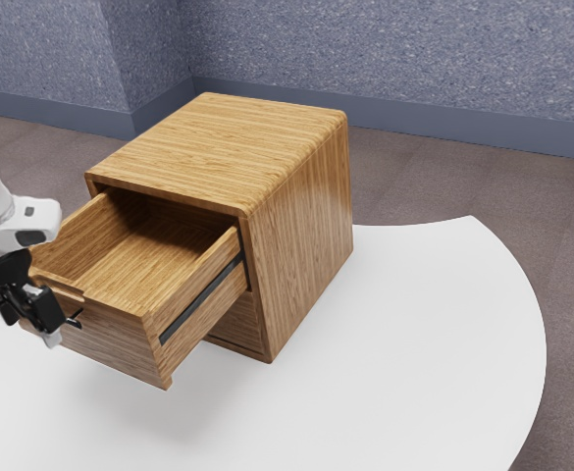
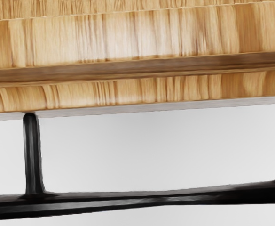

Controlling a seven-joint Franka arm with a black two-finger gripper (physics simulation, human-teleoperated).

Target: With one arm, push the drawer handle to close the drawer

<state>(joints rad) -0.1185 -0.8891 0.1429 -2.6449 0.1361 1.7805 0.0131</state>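
the drawer [image 1: 110, 339] hangs well out of the cabinet [image 1: 301, 221], its inside in plain sight, and my gripper [image 1: 51, 337] is down at its front, right by the handle [image 2: 165, 200]. whether my fingers are parted or pressed together i can't tell, nor whether i'm truly touching the handle; in the exterior view the near end of it pokes out just beside me. in the wrist view it's a black bar, held off the wood by a post [image 2: 31, 155], with the white table [image 1: 434, 324] beyond. i judge the job is at its start: the approach looks made, and the whole push is to come. what it wants is a straight, level shove toward the cabinet, and that's where i could spoil it. the bar is slim, so if i come in too low or too high i'd slide off it and lose the push — or wedge myself in the gap behind it. if i lean on one end more than the middle, the drawer may skew and bind on its runners. pressing down as i go would add drag and could stall it. and if i ease off too soon, it'd stop short — ajar, not flush.
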